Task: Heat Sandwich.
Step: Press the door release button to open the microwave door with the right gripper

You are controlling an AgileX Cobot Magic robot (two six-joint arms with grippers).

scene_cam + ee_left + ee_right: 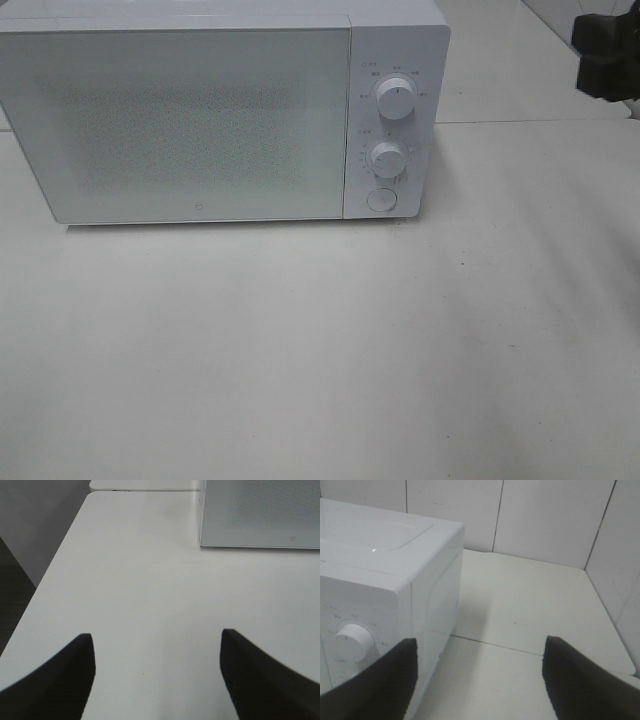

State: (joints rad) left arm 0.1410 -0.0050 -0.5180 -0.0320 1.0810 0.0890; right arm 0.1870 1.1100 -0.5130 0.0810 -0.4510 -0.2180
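Seemingly parked clear of the shut microwave (200,120), the left end effector (157,642) and right end effector (479,647) both hang released and empty (the sandwich is nowhere in view).

The microwave (225,115) is cut off by the top and left edges of the high view; its frosted door (175,125) hides the inside. Print around the knobs (396,98) is too small to read. The right arm (605,55) shows only as a dark blurred stub at the corner.
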